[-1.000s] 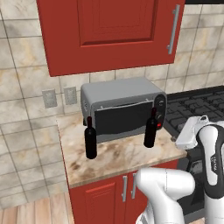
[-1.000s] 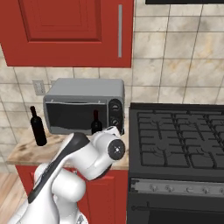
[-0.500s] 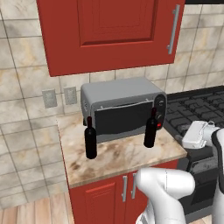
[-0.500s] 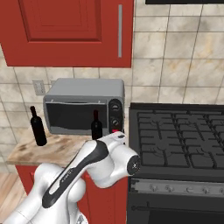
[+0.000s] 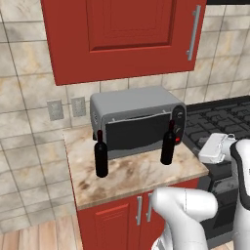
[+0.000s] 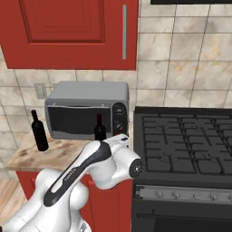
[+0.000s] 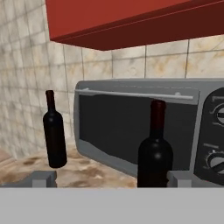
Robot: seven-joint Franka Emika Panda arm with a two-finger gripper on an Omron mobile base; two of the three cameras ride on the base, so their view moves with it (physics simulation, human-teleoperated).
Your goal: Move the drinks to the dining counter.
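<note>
- Nothing has been delivered yet — you have two wine bottles standing on the marbled surface (image 5: pixel 132 178) in front of the toaster oven (image 5: pixel 136 119), and the dining counter is nowhere in these pictures.
- The left wine bottle (image 5: pixel 101 155) stands upright at the oven's left front corner, well apart from the jaws.
- The right wine bottle (image 5: pixel 168 143) stands by the oven's knobs — in the hand view it sits just ahead, between the two fingertips (image 7: pixel 43 178).
- Your jaws stand fully open and empty; the gripper (image 5: pixel 215 148) hovers right of that bottle, not touching it.
</note>
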